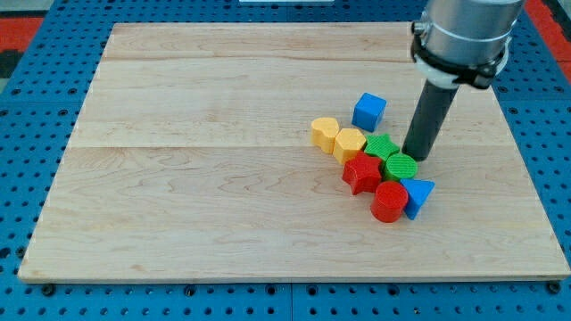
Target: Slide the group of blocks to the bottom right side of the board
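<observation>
To push cluster toward board's (134, 259) near-right corner: my tip (416, 158) (bare rod, no pincer) touches the green cylinder (401, 166) on the far-right side. Blue cube (368, 111) sits apart, farther back. Best to re-approach from far-left, behind the yellow blocks (337, 136).

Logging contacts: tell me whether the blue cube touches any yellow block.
Apart. The camera view shows bare board between the blue cube and the nearer yellow block.
</observation>
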